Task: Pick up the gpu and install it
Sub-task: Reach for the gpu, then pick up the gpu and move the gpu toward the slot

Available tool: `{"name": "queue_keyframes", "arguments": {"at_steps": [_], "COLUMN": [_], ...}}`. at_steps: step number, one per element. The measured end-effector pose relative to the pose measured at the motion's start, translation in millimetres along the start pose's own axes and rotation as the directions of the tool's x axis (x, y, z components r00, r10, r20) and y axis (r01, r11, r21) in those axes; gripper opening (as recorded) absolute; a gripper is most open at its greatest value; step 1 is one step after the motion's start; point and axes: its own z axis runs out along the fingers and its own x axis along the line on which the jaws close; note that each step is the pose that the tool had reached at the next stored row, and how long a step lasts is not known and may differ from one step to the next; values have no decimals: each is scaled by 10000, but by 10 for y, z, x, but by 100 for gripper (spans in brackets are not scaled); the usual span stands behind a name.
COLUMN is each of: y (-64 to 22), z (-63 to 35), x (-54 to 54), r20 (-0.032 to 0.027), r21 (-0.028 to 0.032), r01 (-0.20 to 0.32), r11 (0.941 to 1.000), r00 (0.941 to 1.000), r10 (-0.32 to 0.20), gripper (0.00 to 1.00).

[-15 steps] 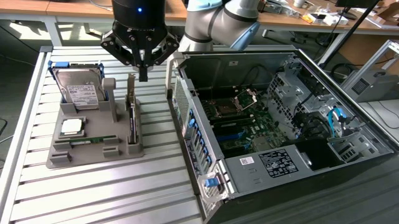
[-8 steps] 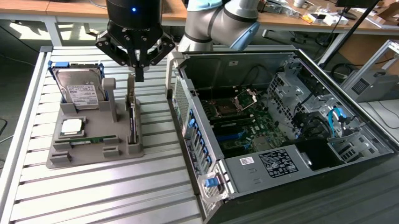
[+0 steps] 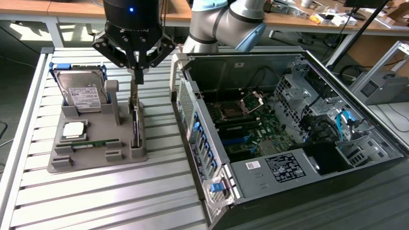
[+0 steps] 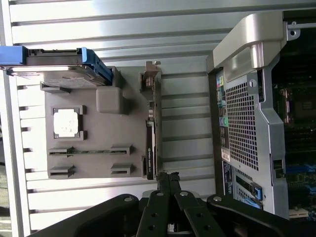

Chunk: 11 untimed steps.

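black gripper (image 3: 137, 79) hanging tips-down over the grey holder (image 3: 96, 160) on the slatted metal table (image 3: 102, 201). fingers (image 4: 165, 186) pressed flat together in the wrist view, no gap between them, clamped on nothing.

directly below in the exterior view, the gpu (image 3: 135, 125) — standing on its long edge in a slot along the holder's side nearest the computer case (image 3: 211, 143). thin and dark, seen edge-on, with the silvery bracket (image 3: 135, 95) rising at the end closest to the fingertips. cannot tell whether the tips touch the bracket or stop just short of it.

elsewhere in the holder: a hard drive (image 3: 83, 92) with a white label and blue side rails, propped upright at the far end. next to it, a square silvery processor (image 3: 73, 129) lying flat, then a narrow green memory stick (image 3: 96, 143) standing on its long edge beside the gpu's slot.

to the exterior view's right of the holder, the case on its side with the panel off — motherboard (image 3: 249, 124) exposed, cables and drive cage toward the far corner.
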Motion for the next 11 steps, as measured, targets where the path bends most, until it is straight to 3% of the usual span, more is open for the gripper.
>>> {"name": "queue_keyframes", "arguments": {"at_steps": [11], "y": [0], "z": [0], "x": [0], "r20": [0], "r21": [0], "r01": [0], "r11": [10000], "r00": [10000], "r10": [0], "gripper": [11]}}
